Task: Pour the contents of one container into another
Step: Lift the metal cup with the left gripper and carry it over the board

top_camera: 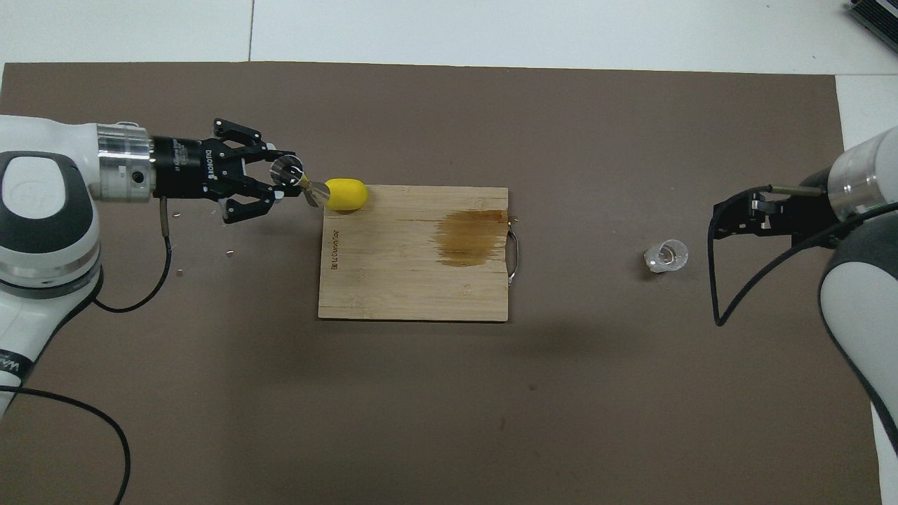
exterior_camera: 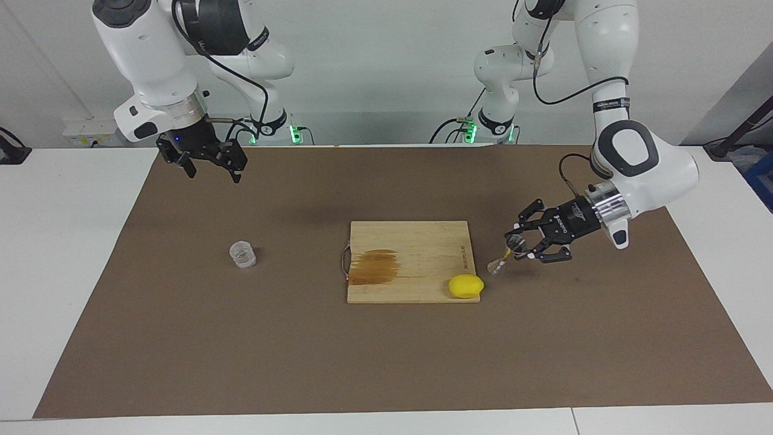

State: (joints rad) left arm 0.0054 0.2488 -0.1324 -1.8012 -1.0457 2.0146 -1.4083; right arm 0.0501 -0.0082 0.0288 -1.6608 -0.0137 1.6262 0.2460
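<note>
My left gripper (exterior_camera: 524, 243) (top_camera: 279, 179) is shut on the steel jigger (exterior_camera: 506, 256) (top_camera: 303, 182). It holds the jigger tilted well above the mat, beside the cutting board's corner near the lemon. The jigger's free end does not touch the mat. The clear squat cup (exterior_camera: 243, 254) (top_camera: 666, 255) stands on the mat toward the right arm's end of the table. My right gripper (exterior_camera: 210, 170) (top_camera: 728, 216) is open and empty, raised over the mat and apart from the cup.
A wooden cutting board (exterior_camera: 423, 241) (top_camera: 407, 280) lies mid-table with a brown wet stain (exterior_camera: 374, 266) (top_camera: 471, 238). A yellow lemon (exterior_camera: 465, 286) (top_camera: 346, 194) sits on its corner close to the jigger. A brown mat (exterior_camera: 386, 362) covers the table.
</note>
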